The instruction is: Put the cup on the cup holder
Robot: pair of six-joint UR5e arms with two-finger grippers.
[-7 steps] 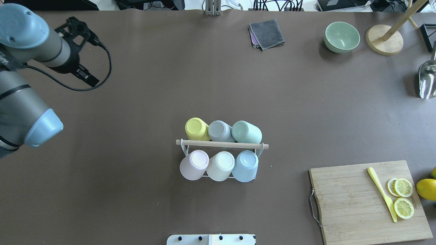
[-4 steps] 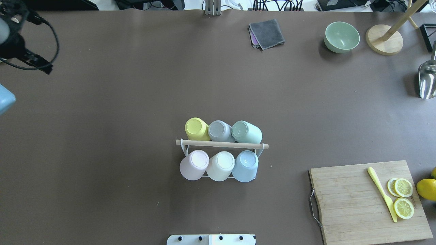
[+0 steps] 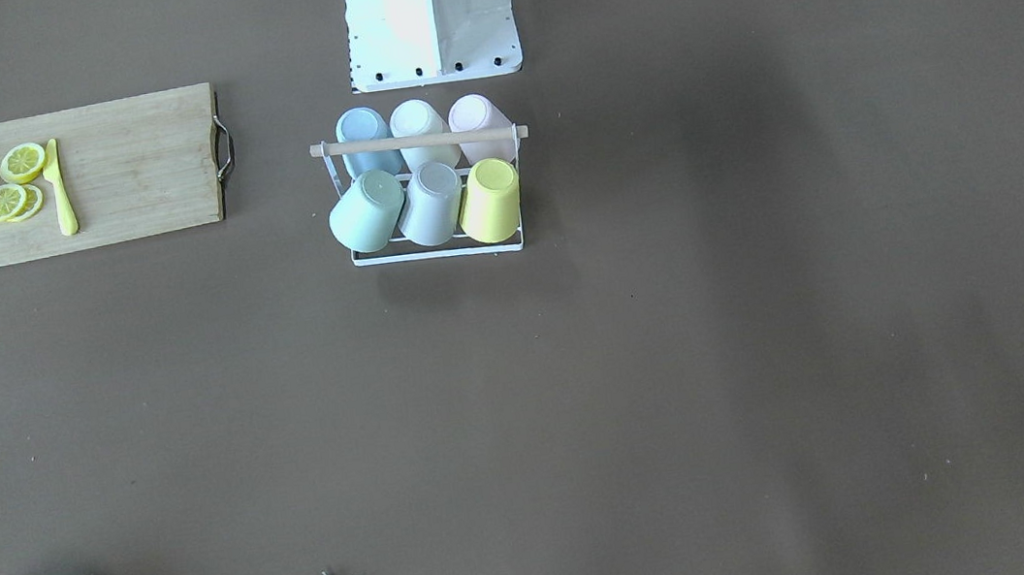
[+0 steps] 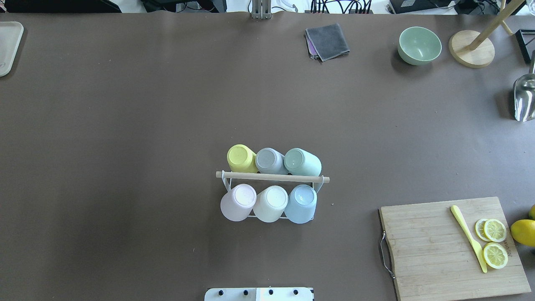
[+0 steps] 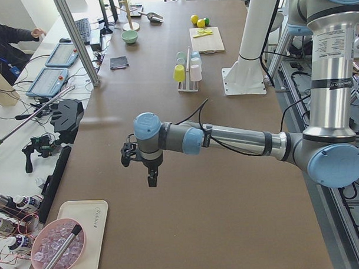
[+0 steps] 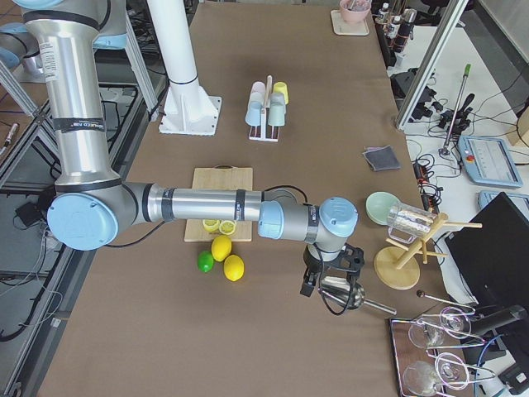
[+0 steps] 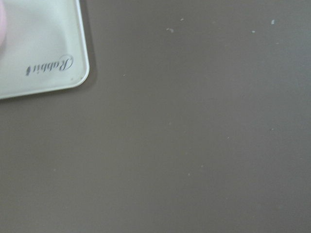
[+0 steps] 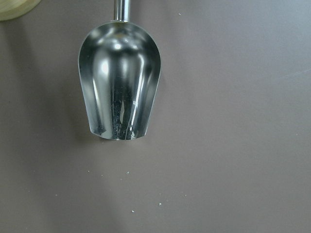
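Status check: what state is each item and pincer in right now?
cup holder: upright, full on both sides.
cups: all six upside down on the holder.
green bowl: upright, empty.
grey cloth: folded.
metal scoop: lying flat, empty.
lemon slices: cut, on the cutting board.
left pincer: empty; open or closed, cannot tell.
right pincer: empty; open or closed, cannot tell.

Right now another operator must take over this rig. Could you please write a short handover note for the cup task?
Left gripper: over bare table beside the white plastic tray, far from the rack; open or shut cannot be told.
Right gripper: above the shiny steel scoop; open or shut also unclear.
Cup holder, the white wire rack with a wooden rod, stands mid-table.
Done: six upturned plastic cups sit on it: yellow cup, grey cup, mint cup, pink cup, cream cup, blue cup.
Left: probably nothing; no loose cup is visible.
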